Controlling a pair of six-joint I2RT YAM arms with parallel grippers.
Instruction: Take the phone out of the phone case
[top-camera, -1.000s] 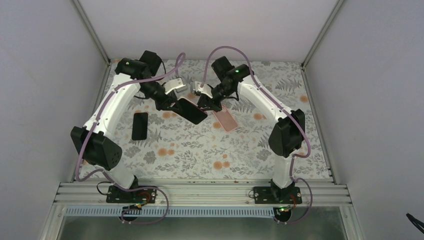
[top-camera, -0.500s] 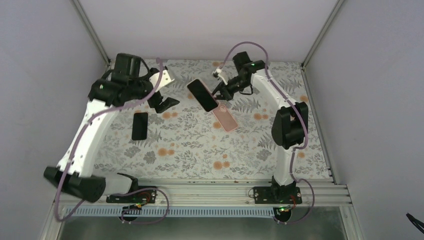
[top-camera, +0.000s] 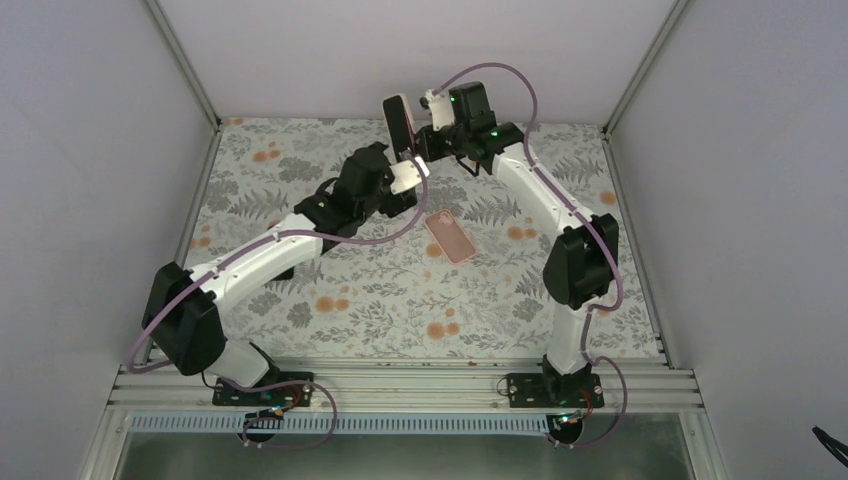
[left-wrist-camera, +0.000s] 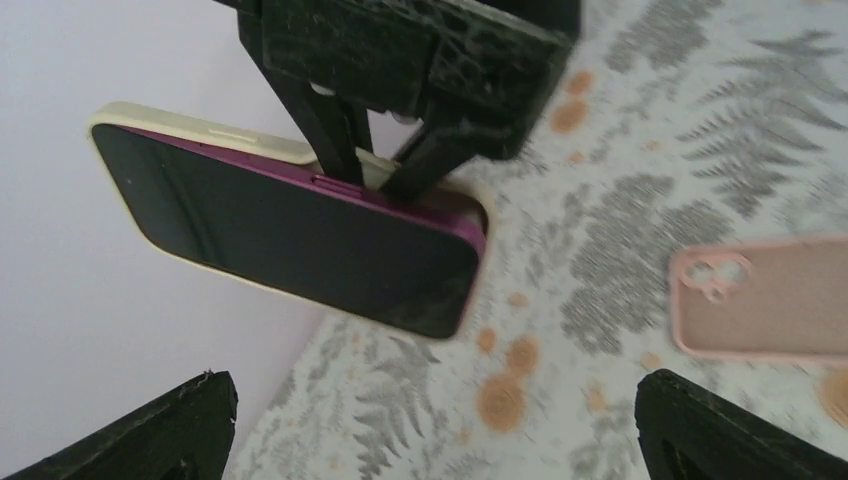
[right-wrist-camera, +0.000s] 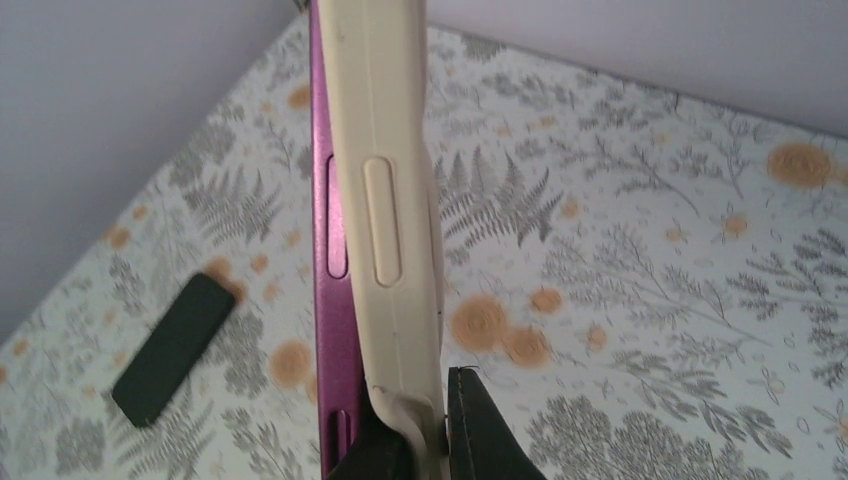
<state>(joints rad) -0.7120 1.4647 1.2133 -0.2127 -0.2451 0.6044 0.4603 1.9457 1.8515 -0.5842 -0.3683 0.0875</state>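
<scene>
The right end effector (top-camera: 424, 133) is clenched on a cream silicone phone case (right-wrist-camera: 385, 220) that holds a magenta phone (left-wrist-camera: 300, 235) with a dark glass screen. It holds the pair in the air at the far end of the flower-patterned tabletop (top-camera: 400, 300), close to the pale back wall. In the left wrist view its two black fingers straddle one long edge of the phone, near the middle. Along that edge the phone's magenta side shows bare beside the cream rim. The right wrist view shows the same edge from close up, with the raised button cover of the case next to the magenta metal.

The left end effector (left-wrist-camera: 440, 410) is released. Its black fingertips stand wide apart at the bottom corners of its own camera view and touch nothing, with the screen facing them. From above, the left arm reaches across the tabletop toward the raised phone.

A pink phone case (top-camera: 450, 237) with a camera cut-out lies flat on the tabletop between the two arms, well apart from both end effectors. A flat black rectangular slab (right-wrist-camera: 172, 347) also lies on the tabletop. The pictures do not show what it is.
</scene>
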